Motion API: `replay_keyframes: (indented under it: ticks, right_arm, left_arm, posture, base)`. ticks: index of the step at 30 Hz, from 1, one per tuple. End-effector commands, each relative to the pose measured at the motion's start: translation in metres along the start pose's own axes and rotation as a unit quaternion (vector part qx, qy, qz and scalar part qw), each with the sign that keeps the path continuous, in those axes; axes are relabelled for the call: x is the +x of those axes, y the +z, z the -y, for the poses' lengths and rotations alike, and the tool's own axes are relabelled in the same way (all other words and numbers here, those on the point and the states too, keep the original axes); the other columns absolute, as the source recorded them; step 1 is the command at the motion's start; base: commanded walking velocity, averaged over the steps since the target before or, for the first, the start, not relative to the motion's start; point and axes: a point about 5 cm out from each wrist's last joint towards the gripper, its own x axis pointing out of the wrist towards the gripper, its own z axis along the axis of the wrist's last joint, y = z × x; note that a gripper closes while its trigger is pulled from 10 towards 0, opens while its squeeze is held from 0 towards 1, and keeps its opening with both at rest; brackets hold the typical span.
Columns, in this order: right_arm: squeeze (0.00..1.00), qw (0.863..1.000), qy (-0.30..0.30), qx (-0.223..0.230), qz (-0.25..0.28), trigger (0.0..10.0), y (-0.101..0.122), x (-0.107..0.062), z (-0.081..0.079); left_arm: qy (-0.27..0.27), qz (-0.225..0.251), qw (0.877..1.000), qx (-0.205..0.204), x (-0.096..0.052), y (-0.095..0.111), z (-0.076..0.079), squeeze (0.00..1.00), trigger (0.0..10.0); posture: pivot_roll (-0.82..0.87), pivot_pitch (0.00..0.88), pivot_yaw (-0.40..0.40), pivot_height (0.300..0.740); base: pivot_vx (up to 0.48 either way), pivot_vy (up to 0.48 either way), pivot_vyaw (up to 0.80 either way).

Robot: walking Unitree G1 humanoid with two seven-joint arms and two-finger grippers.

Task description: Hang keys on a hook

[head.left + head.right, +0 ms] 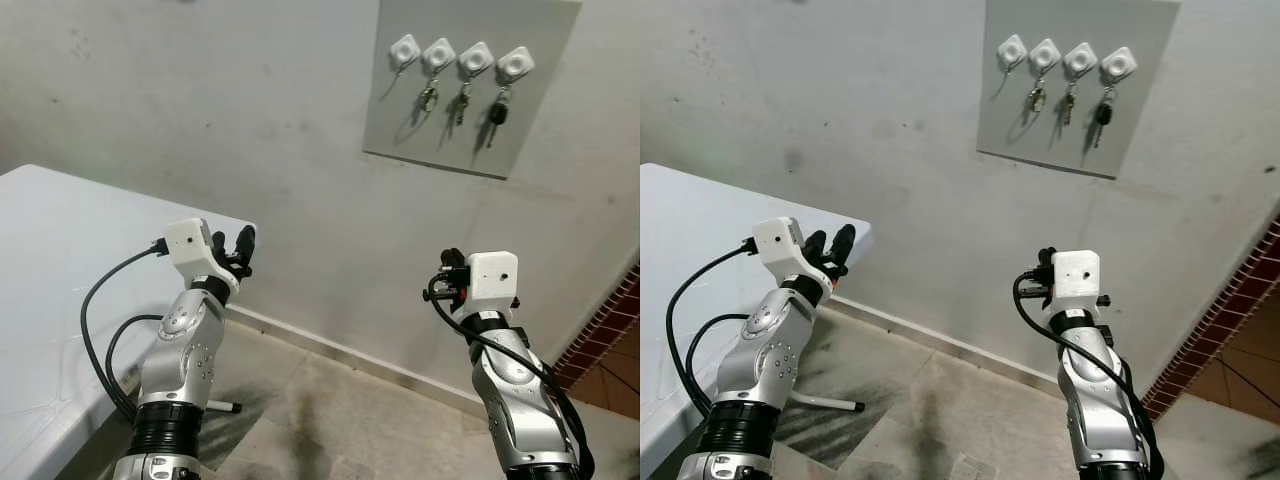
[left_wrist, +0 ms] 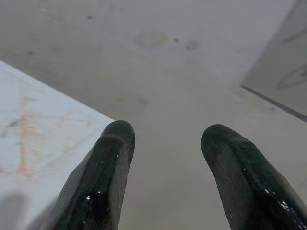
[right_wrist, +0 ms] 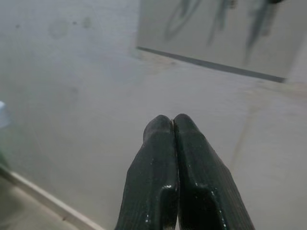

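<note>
A grey board [image 1: 470, 90] on the wall carries a row of white hooks. The leftmost hook [image 1: 404, 50] has nothing on it. Key bunches hang from the other three: one [image 1: 428, 96], a second [image 1: 461, 104] and a dark one [image 1: 496, 112]. My left gripper [image 1: 232, 248] is raised by the table corner, far below and left of the board, open with nothing between its fingers [image 2: 108, 163]. My right gripper [image 1: 447, 272] is held up below the board, well short of it, its fingertips [image 3: 165, 125] pressed together with no key visible in them.
A white table [image 1: 60, 260] fills the left side, its corner beside my left arm. A pale wall with a baseboard [image 1: 330, 350] runs across ahead. Red brickwork [image 1: 610, 330] stands at the far right. Concrete floor [image 1: 330, 420] lies between my arms.
</note>
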Motion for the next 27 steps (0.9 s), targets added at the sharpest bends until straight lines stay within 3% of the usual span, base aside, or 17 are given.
replay_keyframes:
  ticks: [1, 27]
  right_arm:
    - [0.0, 1.0, 0.0, 0.001, 0.009, 10.0, 0.005, 0.0007, -0.0016]
    - [0.0, 1.0, 0.008, 0.001, 0.01, 10.0, 0.0058, 0.0016, -0.0047]
  left_arm:
    - [0.001, 0.005, 1.0, 0.004, 0.0, 0.0048, -0.0011, 0.0, 10.0]
    - [0.003, 0.018, 1.0, 0.002, 0.0005, 0.0113, -0.0037, 0.0, 10.0]
  posture:
    - [0.13, 0.0, 0.005, 0.74]
    - [0.15, 0.0, -0.002, 0.74]
  base:
    - [0.277, 0.0, 0.0]
    - [0.303, 0.0, 0.0]
